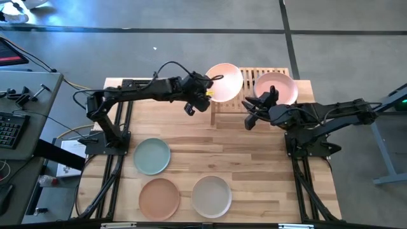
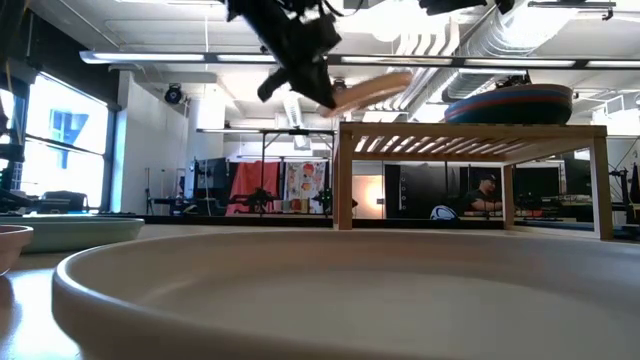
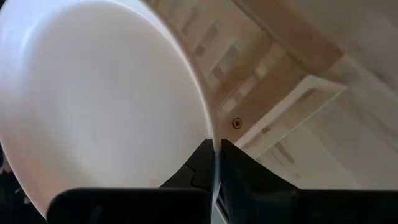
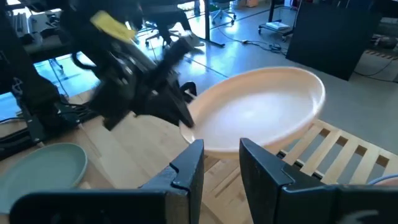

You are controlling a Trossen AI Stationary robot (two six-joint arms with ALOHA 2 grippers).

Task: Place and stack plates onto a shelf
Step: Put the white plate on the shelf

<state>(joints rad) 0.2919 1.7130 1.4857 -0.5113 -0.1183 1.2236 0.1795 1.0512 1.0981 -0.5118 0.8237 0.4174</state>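
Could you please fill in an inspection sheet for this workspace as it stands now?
Surface: plank table, wood shelf at its far edge.
Job's things: cream plate held tilted above the shelf's left half; pink-topped stack on its right half; green plate, terracotta plate and beige plate on the table.
Clutter: nothing seen.
Claws: left claw shut on the cream plate's rim; right claw empty, beside the stack.
Cables: black loop over the left arm.
Surroundings: desk with keyboard at left.

Left gripper [image 1: 205,95] clamped, raised; right gripper [image 1: 252,112] parted, empty.
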